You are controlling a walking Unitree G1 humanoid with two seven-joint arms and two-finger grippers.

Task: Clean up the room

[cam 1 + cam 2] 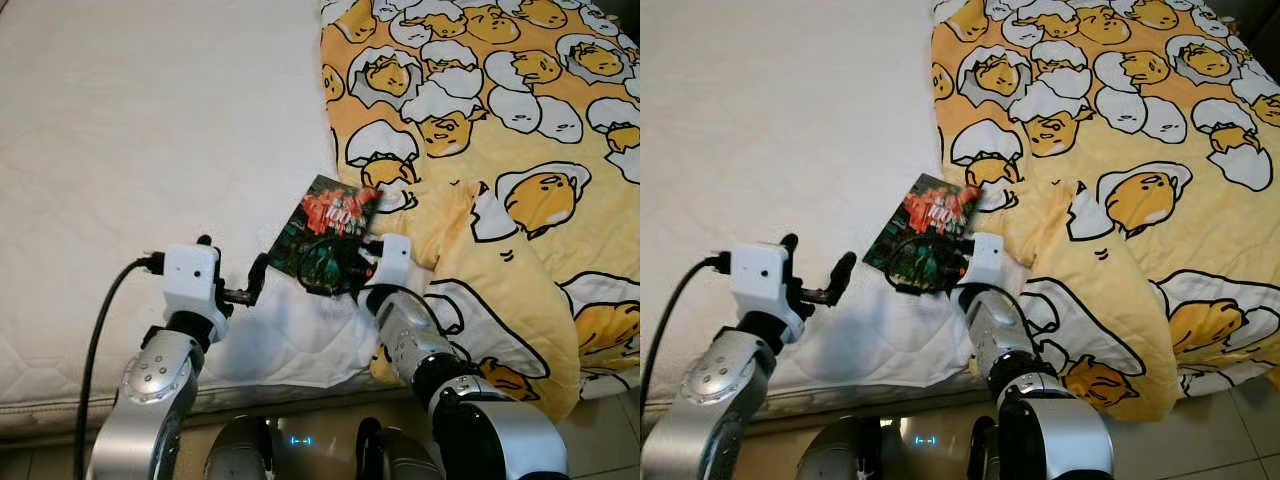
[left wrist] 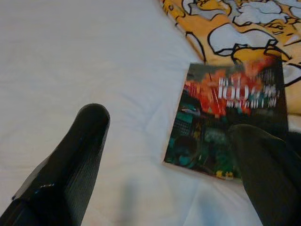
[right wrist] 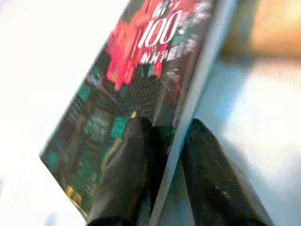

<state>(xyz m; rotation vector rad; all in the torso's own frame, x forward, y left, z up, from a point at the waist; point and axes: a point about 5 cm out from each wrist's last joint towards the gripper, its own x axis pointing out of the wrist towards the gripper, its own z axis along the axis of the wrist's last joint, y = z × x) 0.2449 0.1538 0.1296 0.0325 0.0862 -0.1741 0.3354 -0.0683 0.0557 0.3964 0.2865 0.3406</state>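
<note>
From the head camera, a book [image 1: 325,235] with a dark, red-lettered cover is near the front edge of the bed [image 1: 150,150], just left of a yellow egg-print blanket [image 1: 500,150], with the right hand [image 1: 362,268] pinching its near right edge and the left hand [image 1: 240,285] spread open just beside its near left corner. The left wrist camera shows the book [image 2: 225,122] tilted up off the white sheet, partly behind the right one of the spread black fingers [image 2: 70,165]. The right wrist camera shows one finger [image 3: 124,174] on the cover and the other under the book's edge.
</note>
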